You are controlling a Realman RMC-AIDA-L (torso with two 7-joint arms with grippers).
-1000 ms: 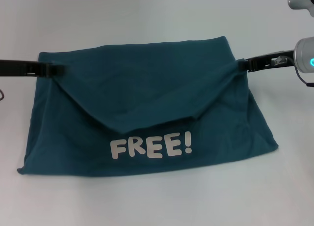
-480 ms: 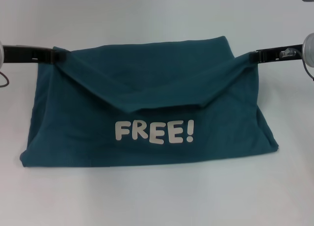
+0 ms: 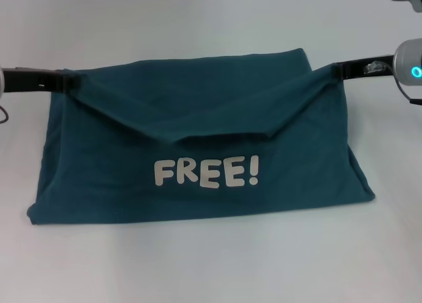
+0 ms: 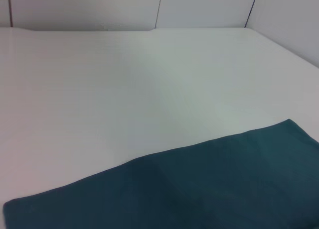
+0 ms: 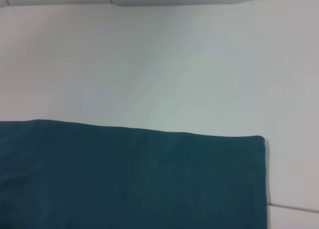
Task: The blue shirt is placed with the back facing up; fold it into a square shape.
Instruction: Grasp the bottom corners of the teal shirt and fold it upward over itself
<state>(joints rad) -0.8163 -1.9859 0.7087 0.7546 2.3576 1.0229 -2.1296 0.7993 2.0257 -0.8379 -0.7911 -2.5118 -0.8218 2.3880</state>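
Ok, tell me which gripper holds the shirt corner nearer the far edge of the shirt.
The right gripper: it pinches the blue shirt slightly farther back than the left gripper.

The blue shirt [image 3: 198, 118] is soft, matt cotton-like cloth with smooth white lettering; the counter [image 3: 198, 263] looks smooth, faintly glossy white.

Light is bright, soft and even, with no glare. The white desk [image 3: 211, 263] looks washed out, faintly bluish toward 12 o'clock. The blue shirt [image 3: 198, 125] throws only a thin, soft shadow along its edge at 6 o'clock. Its white lettering reads crisp in the head view; both wrist views look slightly soft.
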